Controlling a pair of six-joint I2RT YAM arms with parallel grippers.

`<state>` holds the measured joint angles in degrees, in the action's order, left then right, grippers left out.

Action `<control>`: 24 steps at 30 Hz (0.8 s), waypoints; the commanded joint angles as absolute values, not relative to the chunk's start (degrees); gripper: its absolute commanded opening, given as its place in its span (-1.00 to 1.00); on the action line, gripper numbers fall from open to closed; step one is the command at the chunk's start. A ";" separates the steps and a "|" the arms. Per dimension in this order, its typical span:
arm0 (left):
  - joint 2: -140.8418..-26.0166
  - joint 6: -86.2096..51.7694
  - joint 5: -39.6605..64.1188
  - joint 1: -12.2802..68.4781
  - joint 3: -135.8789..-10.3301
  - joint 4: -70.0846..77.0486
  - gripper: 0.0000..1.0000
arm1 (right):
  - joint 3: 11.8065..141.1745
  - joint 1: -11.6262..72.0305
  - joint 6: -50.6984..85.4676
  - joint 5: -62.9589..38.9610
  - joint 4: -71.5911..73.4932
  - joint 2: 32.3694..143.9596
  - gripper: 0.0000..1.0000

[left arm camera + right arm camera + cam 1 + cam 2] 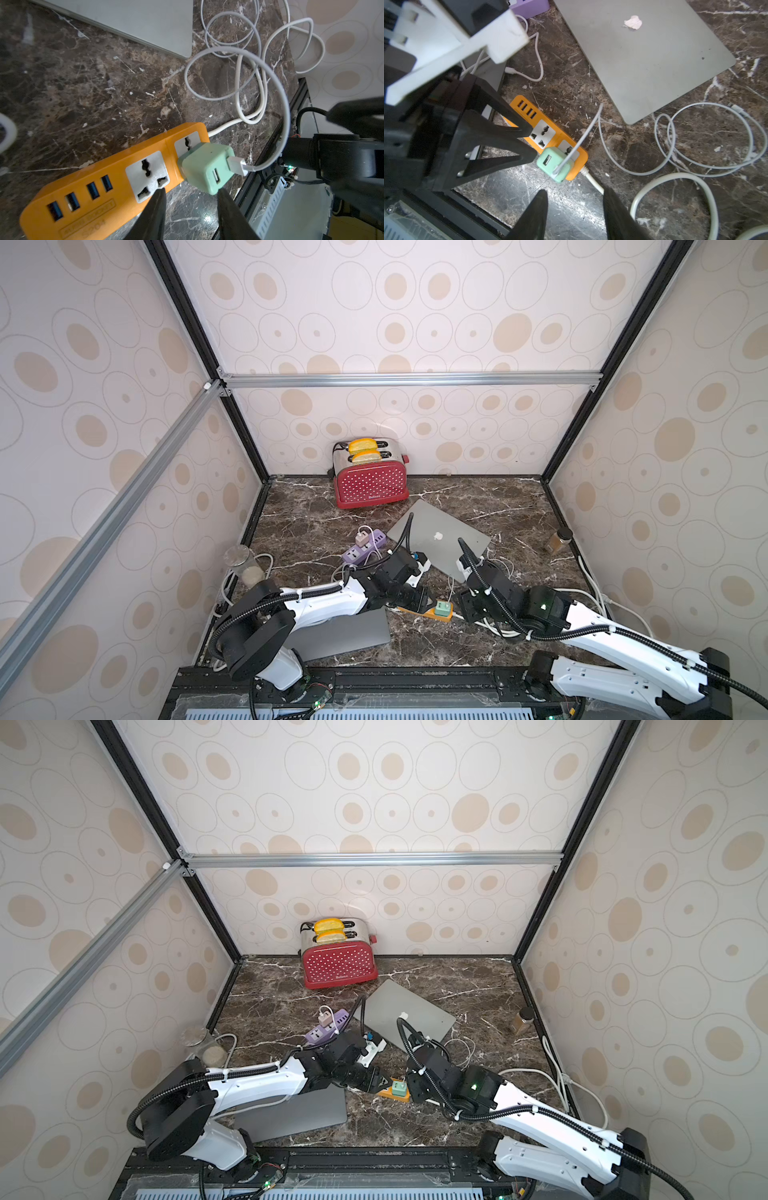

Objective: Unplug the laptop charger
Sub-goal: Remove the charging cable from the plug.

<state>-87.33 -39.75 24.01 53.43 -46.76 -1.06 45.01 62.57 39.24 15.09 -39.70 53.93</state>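
A mint-green charger cube (pixel 205 166) (pixel 554 164) sits plugged into the end socket of an orange power strip (pixel 83 197) (pixel 581 164), in both top views (pixel 442 608) (pixel 400 1087). A white cable (pixel 270 83) leaves the cube and runs toward the shut silver laptop (pixel 440 539) (pixel 643 58). My left gripper (pixel 191 190) (pixel 534 143) is open. One of its fingertips hovers over the strip's edge and the other at the cube's corner. My right gripper (pixel 575 190) is open just short of the cube, with only marble between its fingers.
A second grey laptop (pixel 340 635) lies under the left arm. A purple power strip (pixel 365 547) and a red toaster (pixel 370 481) stand further back. Coiled white cables (pixel 716 145) lie right of the strip. Jars stand at the left (pixel 243 564) and right (pixel 559 539) walls.
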 commanded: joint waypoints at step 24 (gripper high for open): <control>-91.23 -41.77 22.68 54.14 -42.65 4.92 -0.15 | 48.25 69.08 48.30 24.04 -38.99 65.60 -0.23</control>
